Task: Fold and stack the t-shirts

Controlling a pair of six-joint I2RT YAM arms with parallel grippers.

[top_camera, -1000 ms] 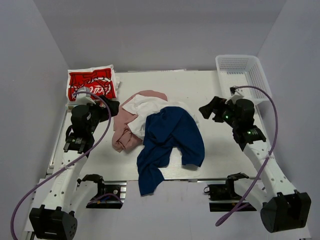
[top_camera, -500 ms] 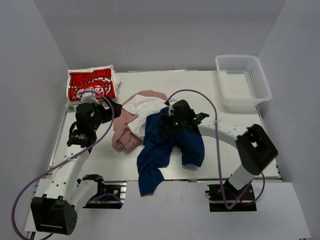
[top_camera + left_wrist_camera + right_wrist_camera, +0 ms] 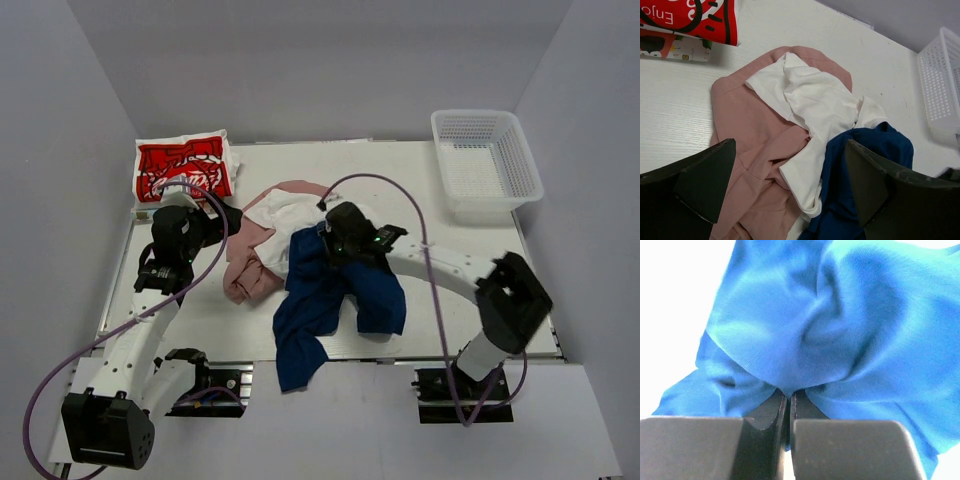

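A loose pile lies mid-table: a navy t-shirt point(image 3: 345, 290) in front, a white t-shirt point(image 3: 285, 215) behind it, a dusty pink t-shirt point(image 3: 245, 262) to the left. My right gripper point(image 3: 328, 245) is shut on a pinch of the navy t-shirt point(image 3: 830, 325) near its upper edge; the jaws point(image 3: 789, 397) meet with cloth between them. My left gripper point(image 3: 222, 217) hangs open at the left of the pile, above the pink t-shirt point(image 3: 750, 130) and white t-shirt point(image 3: 815, 105), holding nothing. A folded red t-shirt point(image 3: 183, 168) with white lettering lies at the back left.
A white mesh basket point(image 3: 487, 155) stands at the back right, also at the right edge of the left wrist view point(image 3: 945, 85). One end of the navy t-shirt hangs over the table's near edge point(image 3: 297, 365). The right arm reaches across the table's right half.
My right arm has swung from beside the basket to the pile and shut on the navy t-shirt, bunching its top edge. The left arm has barely moved.
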